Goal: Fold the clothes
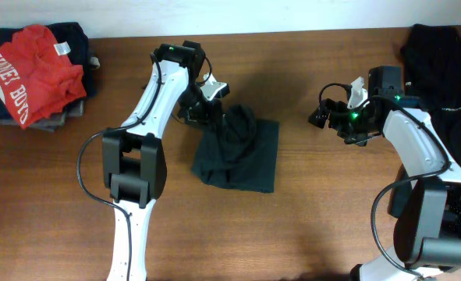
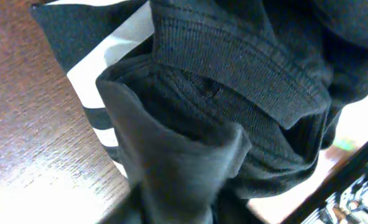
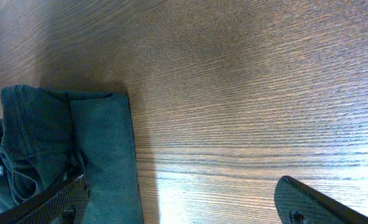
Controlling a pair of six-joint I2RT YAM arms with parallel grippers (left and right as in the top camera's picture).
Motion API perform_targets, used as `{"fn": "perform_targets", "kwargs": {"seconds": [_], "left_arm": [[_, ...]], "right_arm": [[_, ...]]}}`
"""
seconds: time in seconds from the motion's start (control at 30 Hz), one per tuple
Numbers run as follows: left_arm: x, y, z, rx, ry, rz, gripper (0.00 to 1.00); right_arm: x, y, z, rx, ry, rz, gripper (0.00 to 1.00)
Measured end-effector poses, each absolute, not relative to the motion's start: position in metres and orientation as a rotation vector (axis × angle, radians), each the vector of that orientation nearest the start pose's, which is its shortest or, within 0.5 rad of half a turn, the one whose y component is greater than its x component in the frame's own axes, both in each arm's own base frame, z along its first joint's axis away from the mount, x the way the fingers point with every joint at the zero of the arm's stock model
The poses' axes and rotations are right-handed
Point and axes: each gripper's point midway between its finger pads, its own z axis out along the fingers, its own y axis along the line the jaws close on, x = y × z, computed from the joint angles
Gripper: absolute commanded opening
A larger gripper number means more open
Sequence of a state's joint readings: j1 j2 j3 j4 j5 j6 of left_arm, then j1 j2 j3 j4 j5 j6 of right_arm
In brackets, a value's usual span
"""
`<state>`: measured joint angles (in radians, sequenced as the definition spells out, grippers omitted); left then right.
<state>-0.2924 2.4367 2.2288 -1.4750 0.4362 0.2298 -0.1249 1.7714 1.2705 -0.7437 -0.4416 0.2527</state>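
Observation:
A dark grey-green shirt (image 1: 242,160) lies folded into a rough square at the table's middle. Its upper left part is bunched into a raised hump (image 1: 238,121). My left gripper (image 1: 212,112) is at that hump, closing on the cloth. In the left wrist view the shirt (image 2: 233,74) fills much of the frame, ribbed collar uppermost, and hides the left gripper (image 2: 184,211) fingers. My right gripper (image 1: 324,115) hovers open over bare wood to the right of the shirt. The right wrist view shows the right gripper (image 3: 180,196) with only wood between its fingers (image 3: 308,199), and the shirt's edge (image 3: 103,143) at the left.
A stack of folded clothes topped by a red shirt with white lettering (image 1: 31,70) sits at the back left corner. A black heap of garments (image 1: 441,55) lies at the back right, behind the right arm.

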Motion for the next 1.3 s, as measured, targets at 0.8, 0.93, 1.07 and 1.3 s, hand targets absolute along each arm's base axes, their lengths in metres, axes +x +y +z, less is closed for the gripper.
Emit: {"fn": "perform_targets", "kwargs": {"seconds": [0.8,0.93,1.07,1.3], "left_arm": [[0.373,-0.237,0.134,0.939,2.973,-0.708,0.01],[0.35,-0.261,0.137,1.037,2.972,-0.72,0.0],[0.332,-0.276,0.138,1.111,2.982,-0.719,0.01],[0.311,-0.279,0.139,1.158,3.039,-0.712,0.0]], "right_arm": [[0.397,0.024,0.09,0.414,2.741,0.649,0.99],[0.397,0.024,0.09,0.415,2.74,0.649,0.99],[0.398,0.024,0.09,0.414,2.738,0.649,0.99],[0.406,0.023,0.094,0.396,2.702,0.644,0.99]]}}
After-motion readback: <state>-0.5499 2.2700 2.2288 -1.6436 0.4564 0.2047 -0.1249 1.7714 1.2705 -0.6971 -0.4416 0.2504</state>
